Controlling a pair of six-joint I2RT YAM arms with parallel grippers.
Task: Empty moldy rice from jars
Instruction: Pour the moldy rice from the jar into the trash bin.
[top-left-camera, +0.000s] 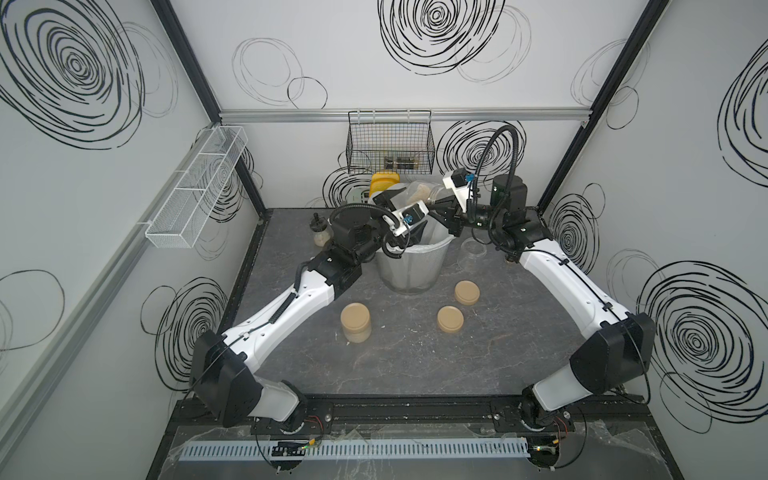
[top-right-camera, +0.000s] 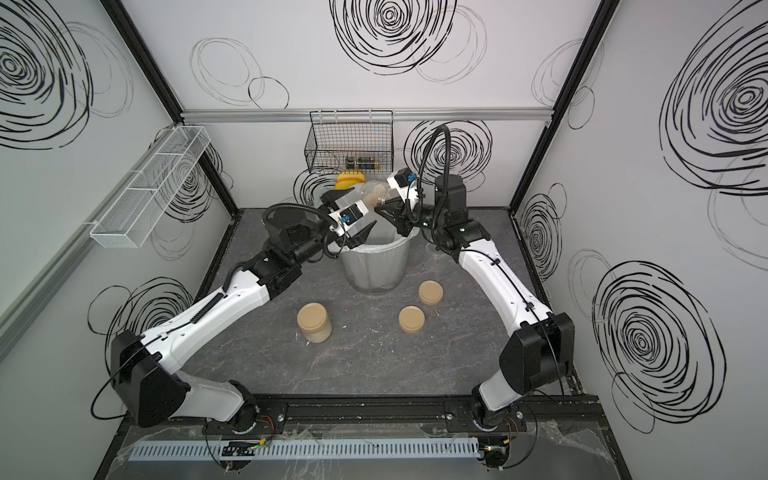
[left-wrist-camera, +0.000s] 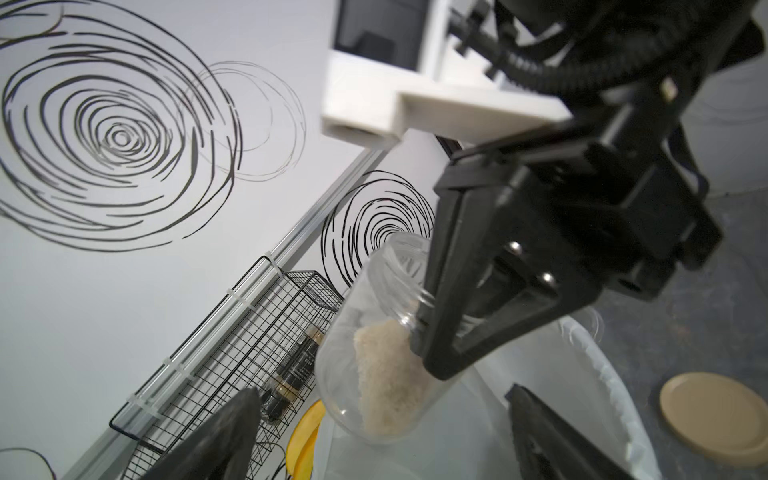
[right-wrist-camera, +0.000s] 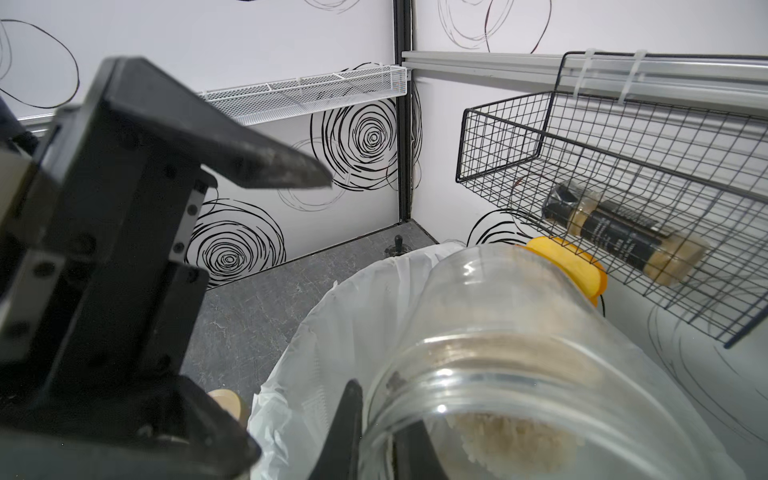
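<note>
Right tool: clamped on open jar rim, above bin.
Left tool: spread, empty.
Remaining: its rice; lidded jar.

Tan lids, beige rice, black-swirled white walls

White walls all round, black scribbled swirls on them. Black corner posts. Silver rail runs across the back wall; black wire basket hangs from it at 12 o'clock. White mesh shelf at 10 o'clock. Dark grey marbled tabletop. Slotted grey strip at 6 o'clock, probably cable duct. Light is even.
</note>
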